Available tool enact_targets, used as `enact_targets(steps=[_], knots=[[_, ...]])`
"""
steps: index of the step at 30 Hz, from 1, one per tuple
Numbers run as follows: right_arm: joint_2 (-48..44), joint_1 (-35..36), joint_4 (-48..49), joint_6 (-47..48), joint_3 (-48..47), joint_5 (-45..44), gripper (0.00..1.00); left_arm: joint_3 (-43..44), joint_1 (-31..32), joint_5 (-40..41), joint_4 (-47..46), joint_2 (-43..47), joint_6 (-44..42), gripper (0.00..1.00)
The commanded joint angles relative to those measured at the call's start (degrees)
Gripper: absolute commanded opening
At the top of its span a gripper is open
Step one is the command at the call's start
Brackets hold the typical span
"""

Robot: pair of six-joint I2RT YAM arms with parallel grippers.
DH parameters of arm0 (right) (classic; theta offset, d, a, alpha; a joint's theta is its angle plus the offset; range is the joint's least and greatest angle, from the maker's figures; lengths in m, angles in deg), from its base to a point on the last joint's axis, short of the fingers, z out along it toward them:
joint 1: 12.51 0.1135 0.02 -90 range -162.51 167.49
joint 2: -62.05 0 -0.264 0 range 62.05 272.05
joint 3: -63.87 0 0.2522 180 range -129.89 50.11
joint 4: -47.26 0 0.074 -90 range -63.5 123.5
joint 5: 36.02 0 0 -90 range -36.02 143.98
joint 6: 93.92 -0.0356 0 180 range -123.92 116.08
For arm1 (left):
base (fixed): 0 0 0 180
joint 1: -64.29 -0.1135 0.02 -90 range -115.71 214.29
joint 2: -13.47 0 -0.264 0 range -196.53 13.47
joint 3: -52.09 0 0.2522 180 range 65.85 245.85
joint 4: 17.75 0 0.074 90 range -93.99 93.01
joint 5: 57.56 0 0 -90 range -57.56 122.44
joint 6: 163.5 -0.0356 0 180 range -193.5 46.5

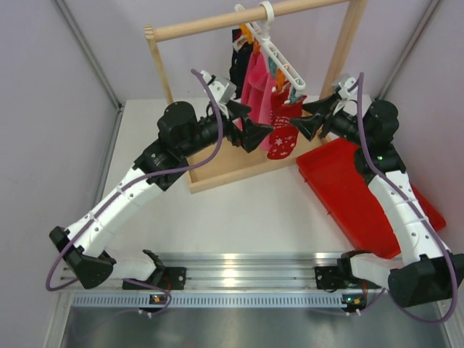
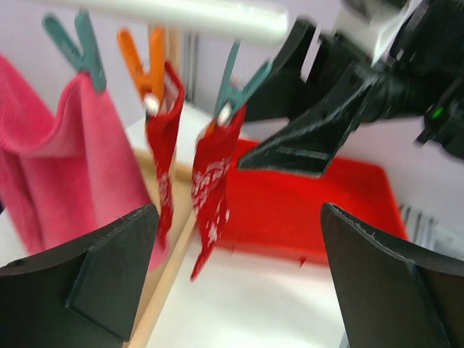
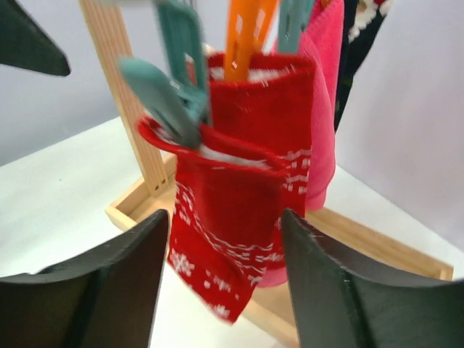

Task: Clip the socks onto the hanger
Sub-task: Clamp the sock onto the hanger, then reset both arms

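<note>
Left gripper (image 2: pixel 238 217) and right gripper (image 3: pixel 225 217) open (both empty) so close, we could snag the seemingly clipped socks (image 1: pixel 281 138) off the hanger (image 1: pixel 279 54).

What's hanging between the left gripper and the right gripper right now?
Both red socks, clipped to the white hanger, hang between the left gripper and the right gripper, clearest in the top view.

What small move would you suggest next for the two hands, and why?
Probably draw the open left hand and right hand back: the two red snowflake-print fabric socks hang clipped to the white slotted plastic hanger by a teal clip and an orange clip.
</note>
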Motion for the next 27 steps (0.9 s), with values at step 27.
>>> enact_targets(steps=[27], knots=[[-30.65, -6.09, -33.19, 10.80, 9.41, -20.70, 1.00, -11.07, -32.37, 10.72, 44.45, 26.87, -20.34, 0.98]])
